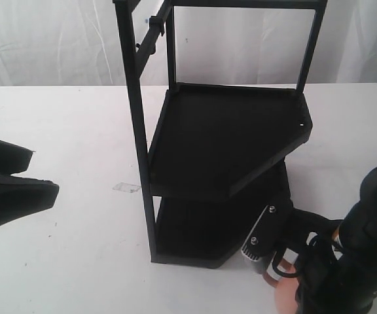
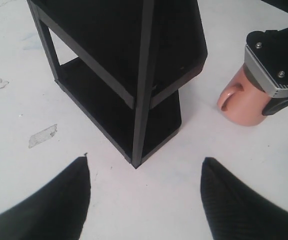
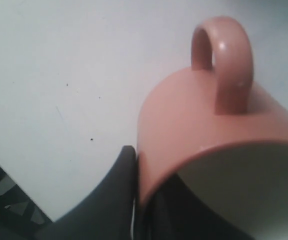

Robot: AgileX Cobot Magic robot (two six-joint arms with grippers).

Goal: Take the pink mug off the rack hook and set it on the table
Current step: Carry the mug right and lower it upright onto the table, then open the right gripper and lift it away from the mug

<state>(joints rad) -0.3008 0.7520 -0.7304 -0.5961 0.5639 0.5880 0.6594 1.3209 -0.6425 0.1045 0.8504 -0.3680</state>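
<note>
The pink mug (image 2: 241, 107) stands upright with its base at or just above the table (image 1: 77, 131), in front of the rack's right corner. I cannot tell if it touches. My right gripper (image 3: 149, 200) is shut on the mug's (image 3: 209, 115) rim wall, one finger (image 3: 111, 197) outside and the other inside. In the exterior view the mug (image 1: 285, 291) is mostly hidden behind that gripper (image 1: 270, 258). The rack hook (image 1: 154, 25) on the upper bar is bare. My left gripper (image 1: 44, 171) hovers open over the table's left side, holding nothing.
The tall black two-shelf rack (image 1: 228, 137) stands mid-table, its near corner post (image 2: 141, 100) just ahead of my left gripper (image 2: 146, 162). A small piece of clear tape (image 1: 126, 188) lies left of the rack. A white curtain hangs behind.
</note>
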